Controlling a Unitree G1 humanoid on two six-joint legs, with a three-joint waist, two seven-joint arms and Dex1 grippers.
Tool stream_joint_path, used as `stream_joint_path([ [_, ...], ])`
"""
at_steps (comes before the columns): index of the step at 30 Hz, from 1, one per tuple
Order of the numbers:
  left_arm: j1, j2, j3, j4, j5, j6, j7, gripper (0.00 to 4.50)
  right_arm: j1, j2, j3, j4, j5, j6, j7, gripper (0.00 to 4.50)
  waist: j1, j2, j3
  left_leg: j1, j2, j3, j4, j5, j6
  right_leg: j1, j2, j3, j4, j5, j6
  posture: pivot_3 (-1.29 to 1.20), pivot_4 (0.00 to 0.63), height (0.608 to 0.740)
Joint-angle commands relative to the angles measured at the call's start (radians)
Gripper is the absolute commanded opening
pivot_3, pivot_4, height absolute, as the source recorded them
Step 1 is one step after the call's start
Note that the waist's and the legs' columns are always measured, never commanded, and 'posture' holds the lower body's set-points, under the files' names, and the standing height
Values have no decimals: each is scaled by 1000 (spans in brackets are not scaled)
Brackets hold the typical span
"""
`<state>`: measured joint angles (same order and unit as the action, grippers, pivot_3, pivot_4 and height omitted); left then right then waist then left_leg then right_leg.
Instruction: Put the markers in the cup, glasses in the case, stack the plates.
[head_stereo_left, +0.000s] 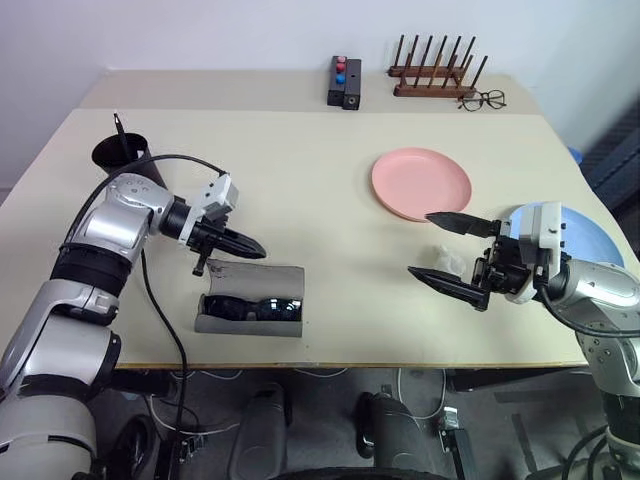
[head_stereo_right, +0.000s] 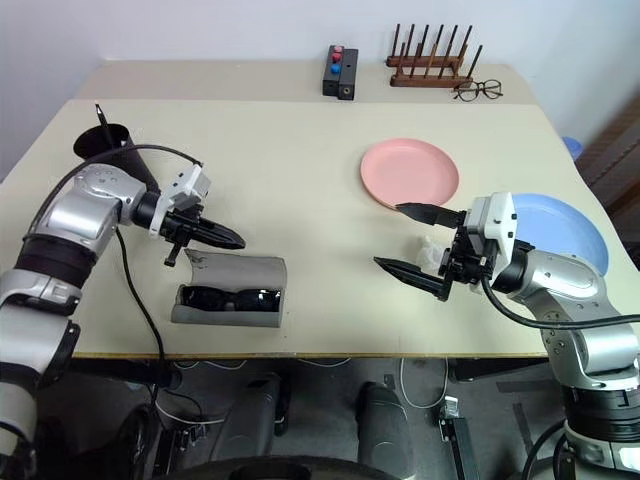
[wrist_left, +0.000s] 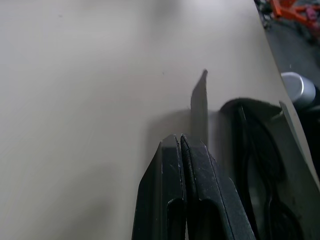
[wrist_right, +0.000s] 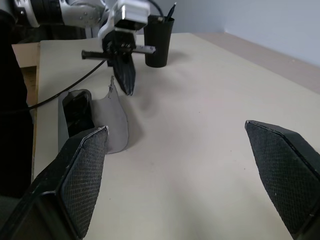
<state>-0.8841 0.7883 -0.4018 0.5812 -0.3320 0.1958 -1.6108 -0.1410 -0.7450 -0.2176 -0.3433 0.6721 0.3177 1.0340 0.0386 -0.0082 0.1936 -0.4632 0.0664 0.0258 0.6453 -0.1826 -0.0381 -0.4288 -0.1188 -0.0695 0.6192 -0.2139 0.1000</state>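
Sunglasses are lying inside the grey case near the worktop's front edge, its flap standing up, while the left end effector is hanging clenched and empty just above that flap. The right end effector is hovering released near the front right, between the pink plate and the blue plate. A marker is sticking out of the black cup at the left edge.

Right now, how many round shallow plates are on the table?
2: the salmon pink plate lies toward the table's far right; the light blue plate sits at the right edge, partly behind the right gripper.
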Motion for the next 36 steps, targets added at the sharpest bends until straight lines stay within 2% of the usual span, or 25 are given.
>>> stream_joint_path([
  [1,7,42,-13,-64,-20,8,-4,55,-7,2,-32,-32,23,-4,-8,4500,0,0,0,0,0,0,0,0,0,0,0,0,0,0,0,0,150,740],
  [13,67,122,-70,-235,-99,139,-4,55,-16,-1,-30,-30,21,-6,-7,4500,0,0,0,0,0,0,0,0,0,0,0,0,0,0,0,0,150,740],
  [22,147,202,-131,-356,-149,138,-4,55,-18,-4,-30,-39,24,-4,-10,4500,1,1,0,0,0,0,0,0,0,0,0,0,0,0,0,0,150,740],
  [27,130,161,-38,-332,-161,199,-4,55,-13,-6,-35,-37,25,-3,-14,4500,2,1,0,0,0,0,0,0,0,0,0,0,-1,0,1,0,150,740],
  [36,109,167,61,-311,-226,248,-4,55,-40,8,-27,4,10,-11,-33,4500,0,1,0,1,0,0,0,0,0,0,0,0,0,0,1,0,150,740],
])
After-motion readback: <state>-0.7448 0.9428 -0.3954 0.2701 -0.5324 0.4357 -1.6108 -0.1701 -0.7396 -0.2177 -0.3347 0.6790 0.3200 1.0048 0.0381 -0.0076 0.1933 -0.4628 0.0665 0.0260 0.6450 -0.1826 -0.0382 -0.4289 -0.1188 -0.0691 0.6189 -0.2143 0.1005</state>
